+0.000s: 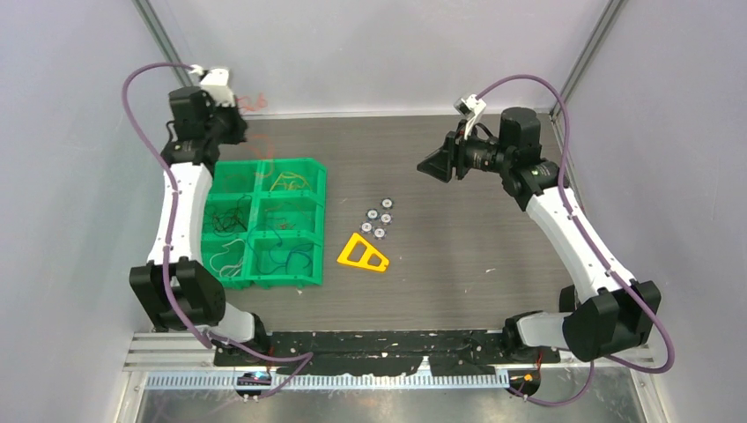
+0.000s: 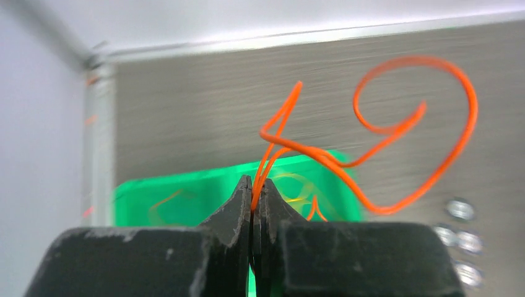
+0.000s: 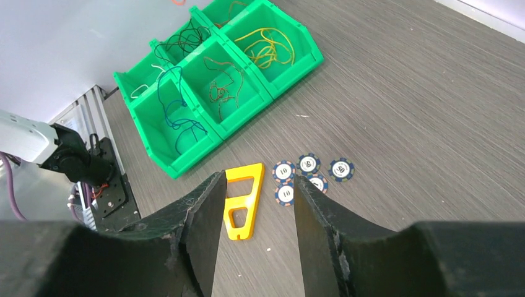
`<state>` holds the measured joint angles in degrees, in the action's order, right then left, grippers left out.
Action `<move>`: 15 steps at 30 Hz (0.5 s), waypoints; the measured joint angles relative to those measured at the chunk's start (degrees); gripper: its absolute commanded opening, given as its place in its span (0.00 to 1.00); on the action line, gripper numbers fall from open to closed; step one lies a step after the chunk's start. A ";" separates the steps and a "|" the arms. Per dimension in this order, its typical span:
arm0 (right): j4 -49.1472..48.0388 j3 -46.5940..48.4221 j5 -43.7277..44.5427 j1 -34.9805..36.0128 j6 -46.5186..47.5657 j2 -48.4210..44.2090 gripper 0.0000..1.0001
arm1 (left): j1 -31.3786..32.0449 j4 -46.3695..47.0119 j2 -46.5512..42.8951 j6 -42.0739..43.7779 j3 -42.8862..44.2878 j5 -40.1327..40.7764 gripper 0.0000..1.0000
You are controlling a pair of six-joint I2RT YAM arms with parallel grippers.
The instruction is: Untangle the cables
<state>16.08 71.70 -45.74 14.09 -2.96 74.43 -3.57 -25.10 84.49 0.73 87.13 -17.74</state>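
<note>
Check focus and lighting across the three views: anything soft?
Left wrist: orange cable sharp, bin and chips behind it blurred. Right wrist: bin, chips and table sharp; right end effector dark, slightly soft. Top external: even light, sharp except the left gripper and orange cable, blurred by motion.

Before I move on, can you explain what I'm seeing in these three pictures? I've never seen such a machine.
Two robot arms are bolted at the near edge of a table. The wide picture looks down from above; the other two come from cameras on each wrist. On the table lie a green tray with thin coloured wires in its compartments, some poker chips and a yellow plastic triangle. The left gripper is shut on a curly orange wire, held up off the table. The right gripper hangs open, holding nothing.
</note>
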 measured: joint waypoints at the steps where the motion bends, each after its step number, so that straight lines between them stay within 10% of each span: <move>1: 0.31 -0.04 0.24 0.00 0.24 0.15 0.50 | -2.38 0.59 0.57 0.66 -0.68 2.43 0.00; 15: 2.93 1.40 1.97 0.02 0.94 5.99 0.50 | -11.41 18.84 14.51 18.64 -10.38 15.98 0.00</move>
<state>19.00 73.10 -43.77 14.11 -2.02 80.42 -14.98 -6.26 99.00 19.38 76.75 -1.76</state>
